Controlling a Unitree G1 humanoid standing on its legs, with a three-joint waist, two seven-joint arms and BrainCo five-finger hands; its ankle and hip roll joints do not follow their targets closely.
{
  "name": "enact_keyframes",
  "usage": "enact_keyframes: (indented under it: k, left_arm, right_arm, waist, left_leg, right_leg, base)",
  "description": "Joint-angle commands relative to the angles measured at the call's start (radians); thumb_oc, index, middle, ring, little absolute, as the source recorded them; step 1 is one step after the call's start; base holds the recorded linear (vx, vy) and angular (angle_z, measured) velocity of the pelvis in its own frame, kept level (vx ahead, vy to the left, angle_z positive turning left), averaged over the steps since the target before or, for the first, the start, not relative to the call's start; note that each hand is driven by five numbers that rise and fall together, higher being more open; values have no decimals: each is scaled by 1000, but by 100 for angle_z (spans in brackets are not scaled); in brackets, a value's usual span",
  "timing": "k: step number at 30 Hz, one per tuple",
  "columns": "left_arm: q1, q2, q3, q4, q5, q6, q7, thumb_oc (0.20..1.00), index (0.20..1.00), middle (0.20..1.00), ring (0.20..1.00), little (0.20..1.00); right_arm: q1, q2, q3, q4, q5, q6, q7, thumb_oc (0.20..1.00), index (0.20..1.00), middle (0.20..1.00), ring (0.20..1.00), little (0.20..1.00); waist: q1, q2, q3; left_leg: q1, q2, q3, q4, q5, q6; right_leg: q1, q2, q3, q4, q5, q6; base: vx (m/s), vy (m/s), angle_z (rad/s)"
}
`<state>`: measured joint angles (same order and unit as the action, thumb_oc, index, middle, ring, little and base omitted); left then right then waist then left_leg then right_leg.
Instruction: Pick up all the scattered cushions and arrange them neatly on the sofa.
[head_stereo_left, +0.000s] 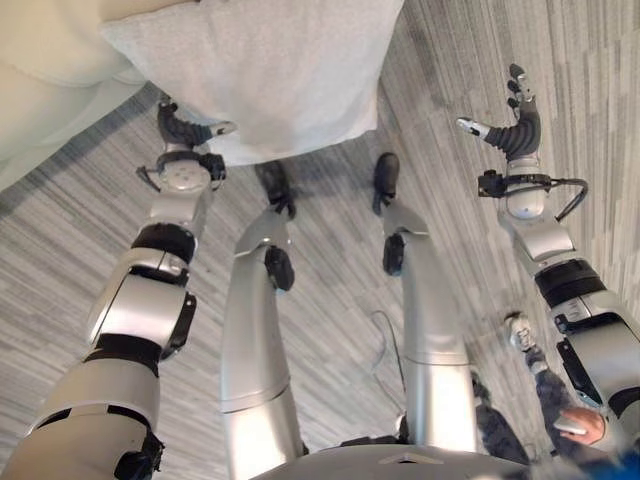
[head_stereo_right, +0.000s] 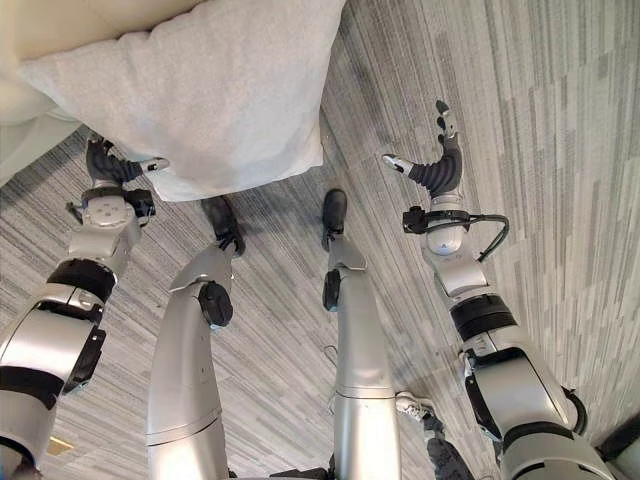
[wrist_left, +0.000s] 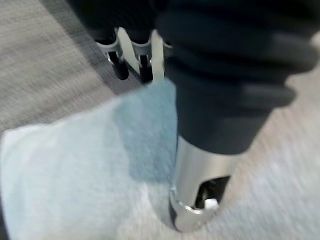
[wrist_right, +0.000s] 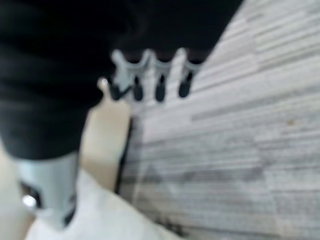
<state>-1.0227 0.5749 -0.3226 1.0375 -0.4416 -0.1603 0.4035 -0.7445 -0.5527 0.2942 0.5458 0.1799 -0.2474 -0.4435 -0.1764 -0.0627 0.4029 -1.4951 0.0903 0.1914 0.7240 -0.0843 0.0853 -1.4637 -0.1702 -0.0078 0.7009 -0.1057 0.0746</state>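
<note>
Above the carpet (head_stereo_left: 480, 80), against the sofa (head_stereo_left: 50, 90): grey cushion (head_stereo_left: 260, 70) with left hand open at its lower corner; right hand (head_stereo_left: 512, 120) well apart, fingers spread, holding nothing.

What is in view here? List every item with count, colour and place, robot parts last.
cushion: one, pale grey, over the floor next to the sofa.
sofa: one, cream, to the robot's front left.
floor: one, grey striped carpet, under everything.
person: one, a hand, a patterned trouser leg and a light shoe, beside the robot's right arm.
left robot hand: one, silver with dark cover, thumb and fingers spread at the cushion's lower edge.
right robot hand: one, silver with dark cover, fingers spread, holding nothing, raised over bare floor.
</note>
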Motion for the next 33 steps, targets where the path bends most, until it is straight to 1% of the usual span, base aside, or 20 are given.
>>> enact_keyframes:
  k: [1, 4, 6, 9, 12, 17, 18, 19, 20, 21, 24, 27, 33]
  left_arm:
    - [22, -9, -13, -37, 47, -15, 4, 1000, 1000, 1000, 1000, 1000]
    - [9, -47, -46, -64, 78, -10, -3, 1000, 1000, 1000, 1000, 1000]
    - [5, -81, -73, -79, 95, -8, -8, 1000, 1000, 1000, 1000, 1000]
    - [5, -89, -82, -90, 100, -9, -6, 1000, 1000, 1000, 1000, 1000]
    - [-5, -104, -112, -120, 103, -10, -8, 1000, 1000, 1000, 1000, 1000]
    - [-6, -99, -136, -165, 89, -13, -9, 1000, 1000, 1000, 1000, 1000]
    - [-7, -98, -136, -166, 89, -13, -9, 1000, 1000, 1000, 1000, 1000]
    - [-6, -89, -139, -185, 84, -15, -4, 1000, 1000, 1000, 1000, 1000]
    - [-6, -89, -139, -185, 84, -15, -4, 1000, 1000, 1000, 1000, 1000]
    - [-7, -83, -141, -203, 79, -20, 3, 1000, 1000, 1000, 1000, 1000]
    - [-4, -72, -139, -221, 66, -28, 8, 1000, 1000, 1000, 1000, 1000]
    - [8, -65, -135, -242, 60, -34, 15, 1000, 1000, 1000, 1000, 1000]
    - [30, -46, -128, -297, 51, -49, 28, 1000, 1000, 1000, 1000, 1000]
  right_arm:
    - [51, -31, -26, -63, -22, -43, -24, 1000, 1000, 1000, 1000, 1000]
    - [60, -27, -25, -66, -28, -41, -22, 1000, 1000, 1000, 1000, 1000]
    - [50, -13, -17, -32, -22, -35, -21, 1000, 1000, 1000, 1000, 1000]
    - [41, -8, -8, -9, -13, -35, -19, 1000, 1000, 1000, 1000, 1000]
    - [-17, -5, 14, 68, 34, -23, -7, 1000, 1000, 1000, 1000, 1000]
    - [-99, 3, 43, 154, 112, -12, 11, 1000, 1000, 1000, 1000, 1000]
    - [-102, 3, 44, 157, 114, -13, 12, 1000, 1000, 1000, 1000, 1000]
    - [-125, 0, 45, 164, 129, -10, 7, 1000, 1000, 1000, 1000, 1000]
    - [-125, 0, 45, 164, 129, -10, 7, 1000, 1000, 1000, 1000, 1000]
    - [-151, 2, 46, 187, 144, -9, 0, 1000, 1000, 1000, 1000, 1000]
    - [-189, 4, 49, 221, 162, -11, 0, 1000, 1000, 1000, 1000, 1000]
    - [-213, 1, 47, 247, 162, -9, -11, 1000, 1000, 1000, 1000, 1000]
    - [-256, -2, 49, 291, 129, 20, -46, 1000, 1000, 1000, 1000, 1000]
  waist:
    - [4, 11, -30]
    - [7, 17, -35]
    - [11, 24, -40]
    - [15, 27, -40]
    - [25, 35, -33]
    - [48, 52, -20]
    - [48, 52, -20]
    - [55, 61, -15]
    - [55, 61, -15]
    - [65, 68, -5]
    - [74, 78, 7]
    - [83, 81, 18]
    - [102, 93, 42]
  left_leg:
    - [68, -24, -98, 87, -185, -41]
    - [68, -26, -99, 86, -184, -39]
    - [64, -24, -103, 93, -182, -40]
    - [64, -23, -104, 94, -182, -41]
    - [42, -22, -110, 117, -176, -45]
    - [4, -23, -115, 150, -168, -51]
    - [2, -23, -115, 151, -168, -51]
    - [-20, -21, -120, 166, -167, -54]
    - [-21, -21, -120, 166, -167, -54]
    - [-39, -17, -125, 179, -163, -57]
    - [-66, -15, -131, 193, -156, -61]
    - [-74, -17, -130, 208, -154, -61]
    - [-75, -20, -129, 215, -145, -61]
  right_leg:
    - [46, 38, 47, -7, -30, 25]
    - [38, 45, 46, 3, -34, 18]
    - [30, 51, 48, 19, -36, 13]
    - [28, 52, 49, 24, -37, 12]
    - [13, 55, 48, 47, -35, 9]
    - [-30, 54, 46, 101, -40, 1]
    - [-32, 54, 46, 103, -41, 1]
    - [-50, 51, 43, 121, -44, 0]
    - [-51, 51, 43, 122, -45, 0]
    - [-67, 49, 40, 144, -47, -1]
    - [-91, 46, 39, 169, -46, 1]
    - [-104, 39, 42, 202, -52, 0]
    - [-106, 24, 44, 238, -65, 0]
  base:
    - [16, -51, -3]
    - [5, -67, -2]
    - [3, -110, -3]
    - [-3, -71, 0]
    - [-7, -94, 2]
    - [-1, -77, 3]
    - [9, -53, 4]
    - [9, -39, 4]
    - [4, -57, 5]
    - [1, -24, 6]
    - [11, -24, 5]
    - [20, -23, 8]
    - [11, -4, 5]
